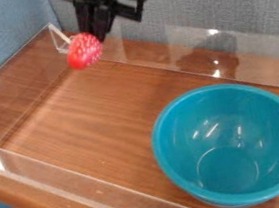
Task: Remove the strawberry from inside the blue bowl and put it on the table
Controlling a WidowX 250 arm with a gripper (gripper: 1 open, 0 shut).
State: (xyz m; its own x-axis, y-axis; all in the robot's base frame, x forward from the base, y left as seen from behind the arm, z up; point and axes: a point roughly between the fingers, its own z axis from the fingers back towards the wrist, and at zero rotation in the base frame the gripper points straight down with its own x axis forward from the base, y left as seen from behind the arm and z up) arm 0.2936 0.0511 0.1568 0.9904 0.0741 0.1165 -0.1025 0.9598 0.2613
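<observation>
A reddish-brown wood-grain table [89, 110] fills the view, edged by low clear walls. The blue bowl [234, 143], round, teal and shiny inside, sits at the near right with nothing in it. Far to the upper left of the bowl, the black gripper [94, 35] is clamped on the strawberry [84, 51], small, glossy red, hanging above the table's far left part.

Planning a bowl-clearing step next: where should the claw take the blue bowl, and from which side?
Best guess: pinch the rim of the blue bowl at its left edge, coming straight down from above. The bowl sits upright, open and empty, far too wide to span, so only the thin wall fits between the fingers. The left edge faces open table; the claw is holding the strawberry.
</observation>
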